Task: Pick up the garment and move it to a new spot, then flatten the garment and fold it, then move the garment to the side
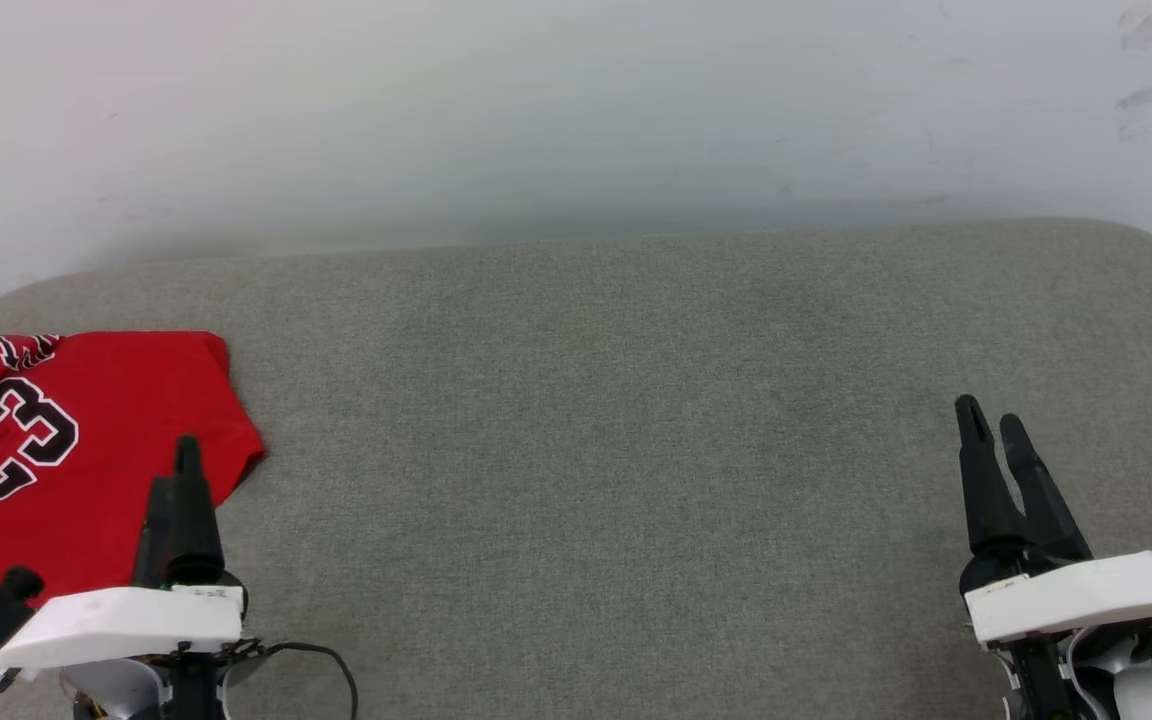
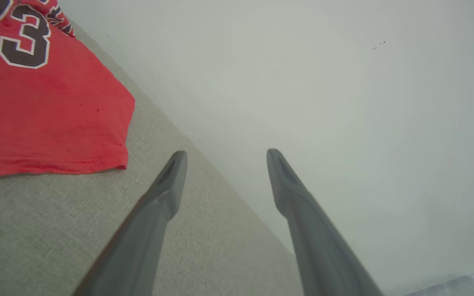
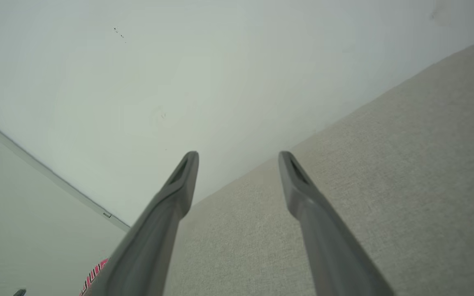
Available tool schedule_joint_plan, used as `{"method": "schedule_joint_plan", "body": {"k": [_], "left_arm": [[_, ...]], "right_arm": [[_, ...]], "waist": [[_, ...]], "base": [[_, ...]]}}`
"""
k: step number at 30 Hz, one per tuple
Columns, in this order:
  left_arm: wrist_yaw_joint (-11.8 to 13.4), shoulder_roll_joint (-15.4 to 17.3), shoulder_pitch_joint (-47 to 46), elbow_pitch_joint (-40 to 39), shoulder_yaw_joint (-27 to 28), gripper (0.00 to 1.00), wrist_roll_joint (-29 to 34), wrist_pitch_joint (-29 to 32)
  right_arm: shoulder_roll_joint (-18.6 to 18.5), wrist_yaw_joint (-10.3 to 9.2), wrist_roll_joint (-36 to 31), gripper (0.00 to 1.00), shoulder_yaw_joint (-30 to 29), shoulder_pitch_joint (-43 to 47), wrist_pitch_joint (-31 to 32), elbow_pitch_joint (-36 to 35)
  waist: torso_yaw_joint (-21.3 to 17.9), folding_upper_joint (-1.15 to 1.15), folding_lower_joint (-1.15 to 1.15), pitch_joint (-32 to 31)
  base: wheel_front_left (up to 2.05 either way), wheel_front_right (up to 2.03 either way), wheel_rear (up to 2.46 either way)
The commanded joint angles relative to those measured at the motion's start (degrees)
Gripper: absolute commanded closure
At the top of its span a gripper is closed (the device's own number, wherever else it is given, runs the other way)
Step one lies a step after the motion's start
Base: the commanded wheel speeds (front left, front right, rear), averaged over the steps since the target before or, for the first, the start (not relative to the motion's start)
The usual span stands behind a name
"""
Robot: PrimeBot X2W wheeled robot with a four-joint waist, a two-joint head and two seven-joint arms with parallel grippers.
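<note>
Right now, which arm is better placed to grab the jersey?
Left. The left gripper hangs open beside the jersey; the right gripper is open far across the cushion.

The cushion (image 1: 636,420) lies open right of the garment (image 1: 86,430), wall (image 1: 576,120) behind.

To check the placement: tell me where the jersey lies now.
In the head view the jersey lies flat at the far left of the grey cushion, close by the left gripper.

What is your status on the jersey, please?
Left hand and right hand open, empty. Jersey lying far left on grey cushion, not held. Nothing in the way.
</note>
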Motion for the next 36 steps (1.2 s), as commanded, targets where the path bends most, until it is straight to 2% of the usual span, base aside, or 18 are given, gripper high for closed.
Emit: {"method": "schedule_joint_plan", "body": {"k": [1,9,16,22,30,36], "left_arm": [[0.70,0.16,0.20,-2.47,-1.22,0.00,3.01,-0.60],[5.04,0.16,1.31,-6.42,-6.45,0.00,13.79,-2.08],[6.59,0.20,2.18,-7.93,-10.21,0.00,21.40,-3.33],[6.99,2.18,2.59,-9.83,-13.95,0.00,27.17,-4.30],[11.10,4.66,3.26,-10.26,-19.52,0.00,32.61,-5.47],[12.21,6.24,3.68,-9.50,-22.68,0.00,34.98,-6.36]], "right_arm": [[-0.01,0.09,-3.19,0.00,0.28,-1.56,-0.63,-1.93],[0.00,0.10,-13.77,0.00,1.67,-1.64,-2.13,-4.78],[0.01,0.10,-20.39,0.00,2.73,-1.05,-3.32,-5.41],[0.02,0.11,-26.60,0.00,3.87,-0.75,-4.33,-6.05],[0.03,0.11,-33.51,0.00,3.75,-0.35,-5.52,-6.40],[0.03,0.11,-37.58,0.00,4.04,0.46,-6.35,-5.64]], "waist": [[0.03,0.00,0.00,0.04],[-0.10,0.00,0.00,0.18],[-0.38,0.00,0.00,0.32],[-0.62,0.00,0.00,0.55],[-0.80,0.00,0.00,0.69],[-0.95,0.00,0.00,0.59]], "base": [[0.00,0.00,0.00],[0.00,0.00,0.00],[0.00,0.00,0.00],[0.00,0.00,0.00],[0.00,0.00,0.00],[0.00,0.00,0.00]]}}
